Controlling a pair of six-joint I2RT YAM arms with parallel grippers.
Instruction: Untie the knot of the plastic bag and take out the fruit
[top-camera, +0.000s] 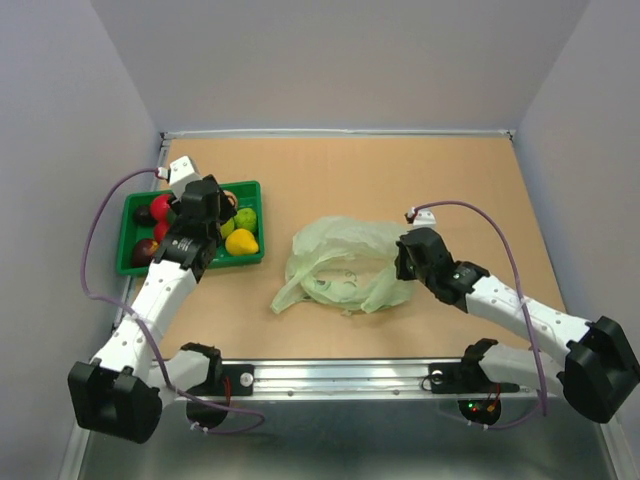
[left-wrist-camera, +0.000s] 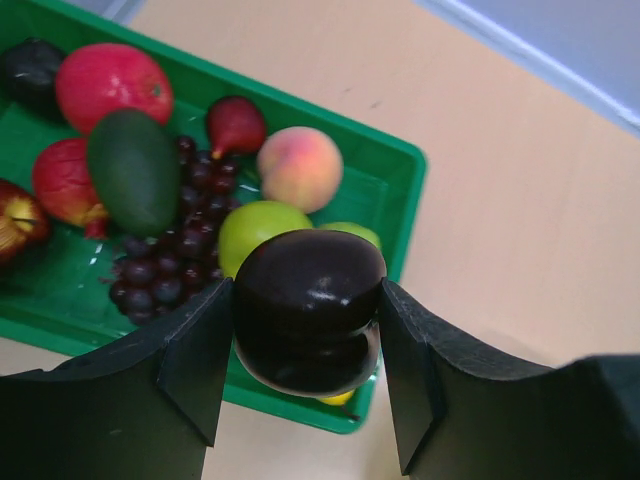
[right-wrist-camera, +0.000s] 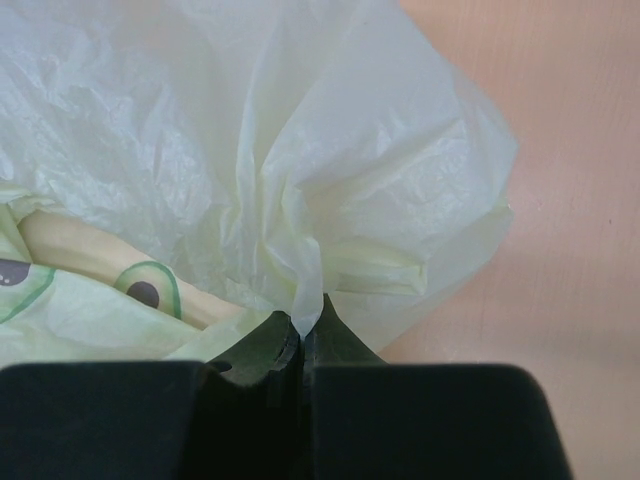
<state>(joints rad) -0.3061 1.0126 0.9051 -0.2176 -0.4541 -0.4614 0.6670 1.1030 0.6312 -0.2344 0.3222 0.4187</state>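
Pale green plastic fills the right wrist view, where the right gripper (right-wrist-camera: 303, 335) has its fingers pressed together on a thin fold of the plastic bag (right-wrist-camera: 260, 150). A printed avocado motif (right-wrist-camera: 148, 290) shows there too. From above we see only that claw at the bag's right edge, with the bag lying crumpled mid-table, right of the green tray (top-camera: 245, 186). The left wrist view shows what the overhead arm hides: the left gripper (left-wrist-camera: 305, 345) clamps a glossy dark fruit (left-wrist-camera: 308, 290) over the tray's edge. Inside the tray lies the fruit (left-wrist-camera: 262, 228), including a red apple (left-wrist-camera: 110, 85) and an avocado (left-wrist-camera: 133, 170), beside grapes (left-wrist-camera: 165, 270) and a peach (left-wrist-camera: 299, 168). We cannot pick out the knot in any view, and the bag's inside is hidden.
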